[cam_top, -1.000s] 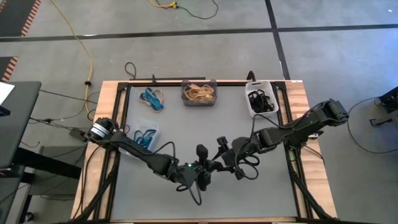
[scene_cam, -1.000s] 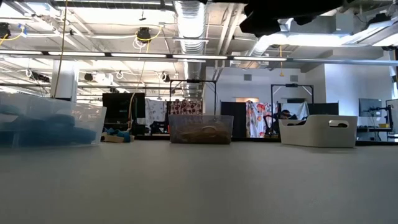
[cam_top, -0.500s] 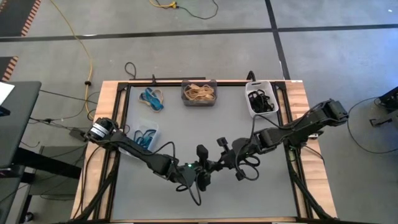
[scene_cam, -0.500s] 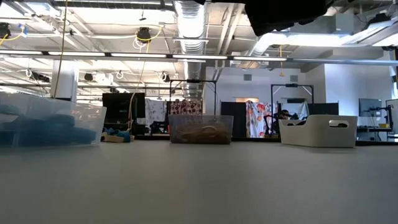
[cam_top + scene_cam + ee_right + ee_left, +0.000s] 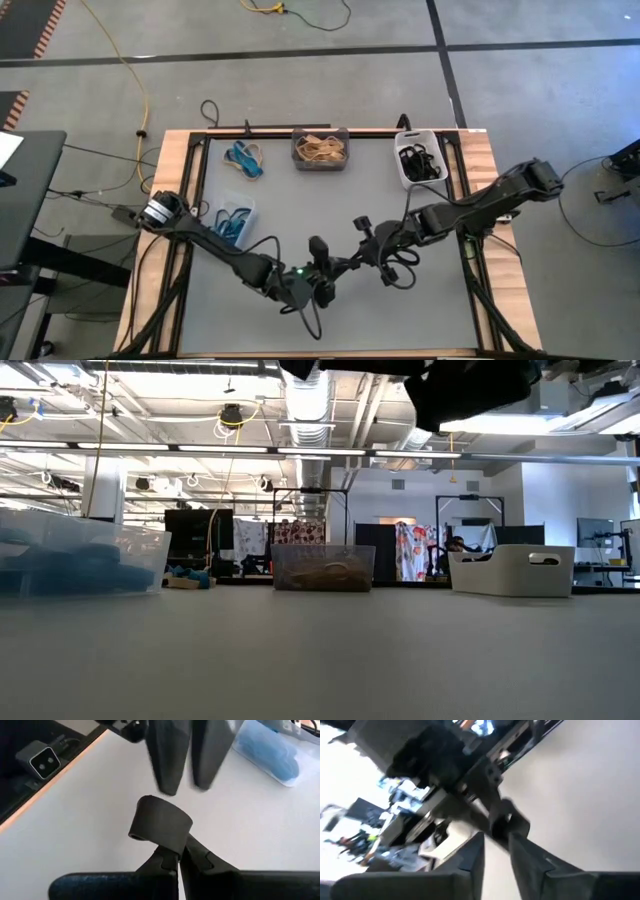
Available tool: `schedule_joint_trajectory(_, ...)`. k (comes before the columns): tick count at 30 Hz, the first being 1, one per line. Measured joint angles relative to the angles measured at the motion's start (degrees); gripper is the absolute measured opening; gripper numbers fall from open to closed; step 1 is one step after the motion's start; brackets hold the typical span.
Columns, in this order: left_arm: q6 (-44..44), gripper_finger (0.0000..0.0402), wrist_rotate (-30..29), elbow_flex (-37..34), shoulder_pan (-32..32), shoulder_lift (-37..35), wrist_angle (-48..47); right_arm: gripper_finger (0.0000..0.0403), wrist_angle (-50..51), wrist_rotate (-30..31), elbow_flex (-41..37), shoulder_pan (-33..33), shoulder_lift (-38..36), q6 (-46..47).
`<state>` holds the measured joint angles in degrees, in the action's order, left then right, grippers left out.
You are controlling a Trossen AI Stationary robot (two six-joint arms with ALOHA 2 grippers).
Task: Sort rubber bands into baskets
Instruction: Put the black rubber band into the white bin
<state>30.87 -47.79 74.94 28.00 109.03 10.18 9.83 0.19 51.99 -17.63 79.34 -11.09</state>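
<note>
Pinching black band now: right end effector, prev. spread; left end effector slightly parted.

Bright ceiling strip lights glare in the low view; the worktop is evenly lit, and both wrist views are motion-blurred.

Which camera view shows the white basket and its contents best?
The high view: it looks down into the white basket, so the black bands inside are visible. The low view shows only its side wall. The wrist views do not clearly show it.
</note>
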Motion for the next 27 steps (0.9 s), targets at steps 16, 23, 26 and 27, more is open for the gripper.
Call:
schedule_joint_trajectory(16,-23.81,0.0149,1.03,-0.05,5.6,0.0,-12.85,0.0026,15.16,14.48,-0.02,-0.38,-21.1,0.52)
schedule_joint_trajectory(23,-31.61,0.0149,7.55,-3.86,5.51,0.0,-10.65,0.0026,23.16,19.11,-0.02,3.04,-33.31,0.06)
schedule_joint_trajectory(26,-32.07,0.0149,8.44,-6.27,5.46,0.0,-6.42,0.0027,24.44,19.58,-0.02,6.23,-37.59,-1.57)
schedule_joint_trajectory(27,-32.0,0.0149,8.78,-7.1,5.35,0.0,-4.89,0.0027,24.62,19.58,-0.02,7.52,-38.77,-2.38)
